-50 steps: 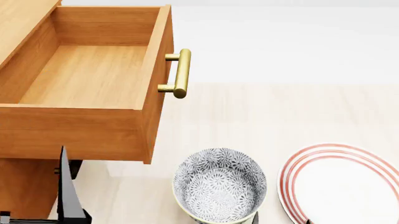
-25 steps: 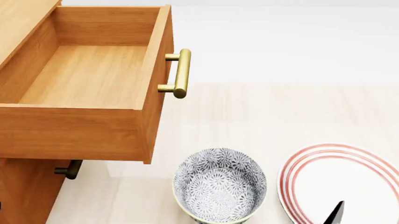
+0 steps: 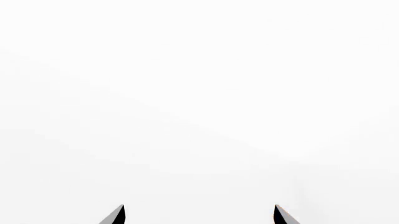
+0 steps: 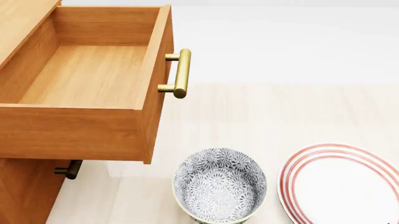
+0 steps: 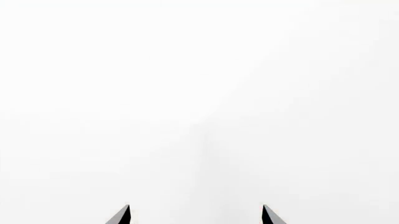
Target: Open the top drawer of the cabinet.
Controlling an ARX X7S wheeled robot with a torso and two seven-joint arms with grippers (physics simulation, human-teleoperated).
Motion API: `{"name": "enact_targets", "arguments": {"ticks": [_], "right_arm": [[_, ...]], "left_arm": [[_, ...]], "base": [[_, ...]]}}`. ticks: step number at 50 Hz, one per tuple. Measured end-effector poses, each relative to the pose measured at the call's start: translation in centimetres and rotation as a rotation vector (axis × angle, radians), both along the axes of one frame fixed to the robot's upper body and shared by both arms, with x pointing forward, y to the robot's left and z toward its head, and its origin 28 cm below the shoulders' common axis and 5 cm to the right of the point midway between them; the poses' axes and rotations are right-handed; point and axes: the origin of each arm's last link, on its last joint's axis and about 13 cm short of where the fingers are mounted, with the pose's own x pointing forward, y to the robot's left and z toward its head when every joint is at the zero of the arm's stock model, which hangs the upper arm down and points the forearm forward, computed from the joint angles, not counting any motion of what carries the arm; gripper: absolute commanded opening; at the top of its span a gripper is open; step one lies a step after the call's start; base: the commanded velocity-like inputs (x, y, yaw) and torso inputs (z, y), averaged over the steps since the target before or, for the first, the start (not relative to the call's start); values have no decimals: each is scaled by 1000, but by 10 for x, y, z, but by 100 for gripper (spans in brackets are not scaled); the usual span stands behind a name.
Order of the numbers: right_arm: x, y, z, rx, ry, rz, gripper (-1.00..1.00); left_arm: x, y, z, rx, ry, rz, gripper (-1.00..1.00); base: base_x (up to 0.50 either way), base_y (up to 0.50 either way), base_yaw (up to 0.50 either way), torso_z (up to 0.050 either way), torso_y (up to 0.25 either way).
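The top drawer (image 4: 81,74) of the orange-brown cabinet (image 4: 22,186) stands pulled far out at the left of the head view, its inside bare. Its brass bar handle (image 4: 181,73) sticks out to the right. A lower drawer's handle (image 4: 70,169) peeks out beneath it. Neither arm shows in the head view. My left gripper (image 3: 199,214) is open in the left wrist view, with only the two dark fingertips (image 3: 118,215) showing against blank white. My right gripper (image 5: 195,214) is open too, tips wide apart, nothing between them.
A grey flower-patterned bowl (image 4: 219,184) stands on the pale wooden table (image 4: 262,112) just right of the drawer's front corner. A white plate with red rings (image 4: 339,184) lies at the lower right. Beyond the table's far edge everything is plain white.
The left arm's dark finger under the drawer dropped out of the head view a second ago. The right fingertip seen over the plate half a second ago has also gone. The drawer has not moved.
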Motion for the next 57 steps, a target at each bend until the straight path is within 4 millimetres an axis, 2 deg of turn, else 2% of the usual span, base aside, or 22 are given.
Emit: {"name": "enact_targets", "arguments": {"ticks": [11,23,33,43,57], "right_arm": [[-1,-6,36,-84,-156,-75,100],[-6,-8,69,-102,-278,-107,100],[-14,-7,88,-107,-393,-96,100],[-19,-6,95,-121,-459,-80,100],[-19,-1,86,-145,-475,-49,100]], "left_arm": [[-5,13,24,0,-124,63,100],[-16,16,56,25,-250,95,100],[-26,19,76,44,-333,120,100],[-30,21,83,53,-375,139,100],[-29,23,77,78,-378,153,100]], "base": [[0,0,0,0,0],[0,0,0,0,0],[0,0,0,0,0],[0,0,0,0,0],[0,0,0,0,0]]}}
